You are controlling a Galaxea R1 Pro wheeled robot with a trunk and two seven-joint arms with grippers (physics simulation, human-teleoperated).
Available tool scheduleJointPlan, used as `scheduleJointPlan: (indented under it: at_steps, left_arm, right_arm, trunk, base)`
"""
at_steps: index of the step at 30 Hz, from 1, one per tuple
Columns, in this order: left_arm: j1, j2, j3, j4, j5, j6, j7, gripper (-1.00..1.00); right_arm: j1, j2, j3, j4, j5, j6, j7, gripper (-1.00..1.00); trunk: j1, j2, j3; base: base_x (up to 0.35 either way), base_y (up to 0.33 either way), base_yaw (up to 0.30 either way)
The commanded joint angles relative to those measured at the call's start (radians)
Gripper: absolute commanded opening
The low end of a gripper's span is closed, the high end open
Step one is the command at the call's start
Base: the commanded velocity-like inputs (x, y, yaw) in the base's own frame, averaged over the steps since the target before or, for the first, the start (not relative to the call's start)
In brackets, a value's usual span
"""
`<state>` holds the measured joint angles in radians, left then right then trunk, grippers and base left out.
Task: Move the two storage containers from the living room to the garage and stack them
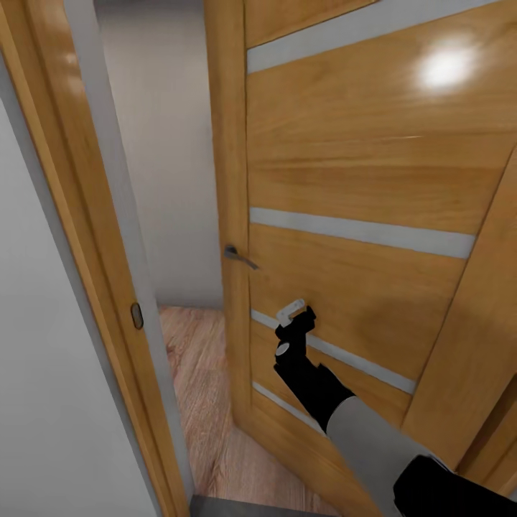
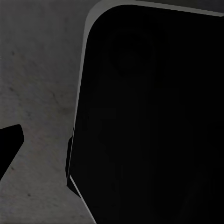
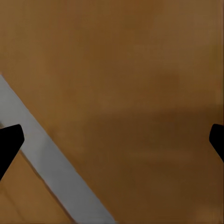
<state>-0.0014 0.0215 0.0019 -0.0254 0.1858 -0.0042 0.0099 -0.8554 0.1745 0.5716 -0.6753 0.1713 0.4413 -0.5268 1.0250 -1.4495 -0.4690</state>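
Head view, door: honey-coloured wooden door (image 1: 359,179) with pale horizontal strips, standing partly open, close in front of the camera.
Head view, handle: grey lever handle (image 1: 239,256) on the door's edge stile, above and to the left of the right gripper.
Head view, frame: wooden door frame (image 1: 86,237) at the left, with a small metal strike plate (image 1: 136,315) set into it; white wall (image 1: 36,359) to its left.
Head view, gap: between frame and door, light wood-plank floor (image 1: 197,373) and a pale wall beyond.
Head view, floor: a thin band of dark grey floor (image 1: 237,507) along the bottom edge, on the near side of the threshold.
Head view, right arm: reaches up from the lower right; right gripper (image 1: 296,316) is at the door face, just beside a pale strip. Contact cannot be told.
Left wrist view: mottled dark grey concrete floor (image 2: 37,84); a large black rounded body (image 2: 149,121) of the robot covers most of the frame. One dark fingertip (image 2: 8,142) of the left gripper shows at the edge; jaws' state cannot be told.
Right wrist view: close on the door's wood (image 3: 130,84), with one pale strip (image 3: 51,163) crossing on a slant. Two dark fingertips (image 3: 9,140) sit at opposite edges of the frame; jaws released, nothing between them.
Storage containers: not seen from this position.
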Motion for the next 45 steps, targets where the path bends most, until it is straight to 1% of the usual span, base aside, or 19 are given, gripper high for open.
scheduleJointPlan:
  at_steps: [1,5,10,14,18,20,27,28,31,37,40,45]
  left_arm:
    - [0.0,0.0,0.0,-0.001,0.006,0.0,0.002,1.0]
    - [0.0,0.0,0.0,-0.001,0.006,0.0,0.001,1.0]
    - [0.0,0.0,0.0,-0.001,0.006,0.0,0.002,1.0]
    - [0.0,0.0,0.0,-0.001,0.006,0.0,0.001,1.0]
    - [0.0,0.0,0.0,-0.001,0.006,-0.001,0.001,1.0]
    - [0.0,0.0,0.0,-0.001,0.006,-0.001,0.001,1.0]
    - [0.0,0.0,0.0,-0.001,0.006,-0.001,0.001,1.0]
    - [0.0,0.0,0.0,-0.001,0.006,0.0,0.002,1.0]
    - [0.0,0.0,0.0,-0.001,0.006,-0.001,0.001,1.0]
    - [0.0,0.0,0.0,-0.001,0.006,0.0,0.001,1.0]
    - [0.0,0.0,0.0,-0.001,0.006,-0.001,0.001,1.0]
    - [0.0,0.0,0.0,-0.001,0.006,-0.001,0.001,1.0]
  right_arm:
    - [-0.006,0.0,0.002,0.003,0.006,0.008,-0.002,1.0]
    - [-0.04,0.0,0.002,0.044,0.003,0.007,-0.002,1.0]
    - [-0.055,0.0,0.002,0.065,0.001,0.007,-0.002,1.0]
    - [-0.097,0.0,0.002,0.114,-0.003,0.008,-0.003,1.0]
    - [-0.132,0.0,0.002,0.148,-0.044,0.009,-0.004,1.0]
    - [-0.149,0.0,0.002,0.168,-0.055,0.009,-0.004,1.0]
    - [-0.173,0.0,0.002,0.202,-0.063,0.008,-0.005,1.0]
    - [-0.19,0.0,0.002,0.224,-0.064,0.008,-0.005,1.0]
    - [-0.214,0.0,0.002,0.257,-0.071,0.003,-0.005,1.0]
    - [-0.274,0.0,0.003,0.35,-0.141,-0.019,-0.006,1.0]
    - [-0.284,0.0,0.003,0.363,-0.149,-0.021,-0.006,1.0]
    - [-0.286,0.0,0.003,0.364,-0.15,-0.037,-0.007,1.0]
  trunk:
    - [0.0,-0.001,-0.001]
    - [0.0,-0.001,-0.001]
    - [0.0,-0.001,-0.001]
    - [0.0,-0.001,-0.001]
    - [0.0,-0.001,-0.001]
    - [0.0,-0.001,-0.001]
    - [0.0,-0.001,-0.001]
    - [0.0,-0.001,-0.001]
    - [0.0,-0.001,-0.001]
    - [0.0,-0.001,-0.001]
    - [0.0,-0.001,-0.001]
    - [0.0,-0.001,-0.001]
  base:
    - [0.0,0.0,0.0]
    - [0.0,0.0,0.0]
    - [0.0,0.0,0.0]
    - [0.0,0.0,0.0]
    - [0.0,0.0,0.0]
    - [0.0,0.0,0.0]
    - [0.0,0.0,0.0]
    - [0.0,0.0,0.0]
    - [0.0,0.0,0.0]
    - [0.0,0.0,0.0]
    - [0.0,0.0,0.0]
    - [0.0,0.0,0.0]
